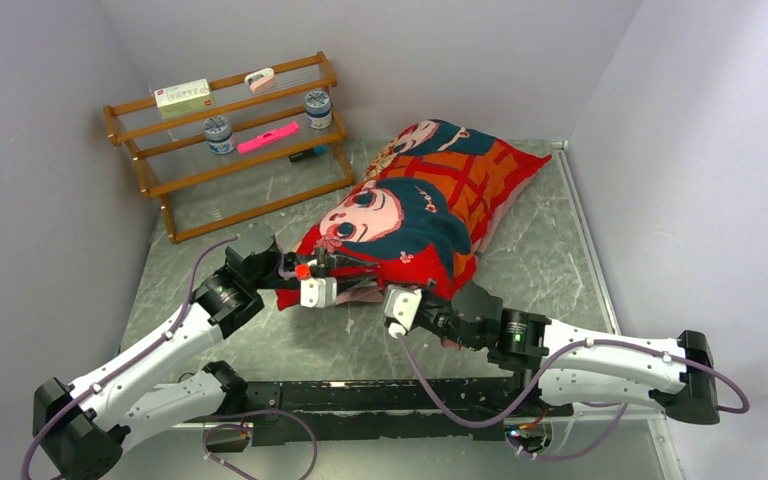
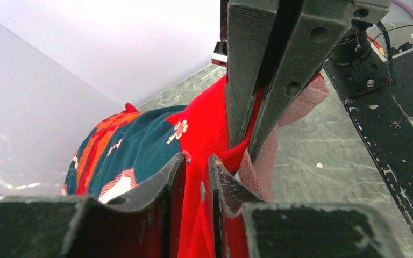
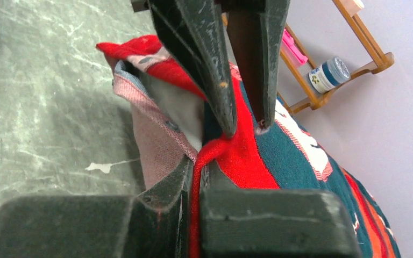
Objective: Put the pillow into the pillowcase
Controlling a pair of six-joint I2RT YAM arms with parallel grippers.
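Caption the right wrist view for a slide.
Right gripper pinching the open edge of the red pillowcase, left gripper just opposite.

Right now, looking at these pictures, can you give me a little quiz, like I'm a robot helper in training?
1. True or false: the pillowcase lies on the wooden rack.
2. What is the right pincer clamped on? A) a pink marker; B) the pillowcase's red edge; C) a white box.
3. How many jars stand on the rack?

Key: 1) False, it lies on the table. 2) B. 3) Two.
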